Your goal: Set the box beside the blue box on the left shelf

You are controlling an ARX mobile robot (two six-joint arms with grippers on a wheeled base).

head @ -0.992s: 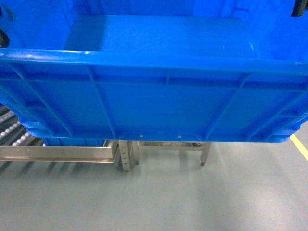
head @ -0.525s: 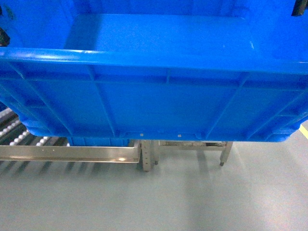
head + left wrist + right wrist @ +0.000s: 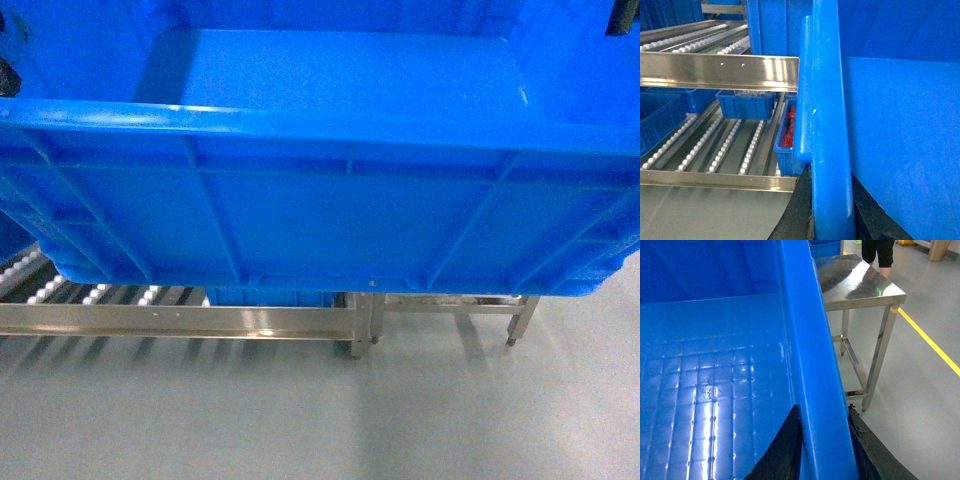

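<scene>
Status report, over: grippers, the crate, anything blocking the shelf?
Both grippers clamped on the blue crate, left, right. Crate held above the floor, short of the roller shelf. Small blue bins on the shelf.

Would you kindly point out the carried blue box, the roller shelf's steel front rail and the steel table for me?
blue box (image 3: 340, 220): head view, ribbed near side wall.
steel front rail (image 3: 180, 320): head view, shiny front face.
steel table (image 3: 860, 282): right wrist view, bare tabletop.

Right hand (image 3: 822, 450) astride box (image 3: 715, 390) rim (clamped)
</scene>
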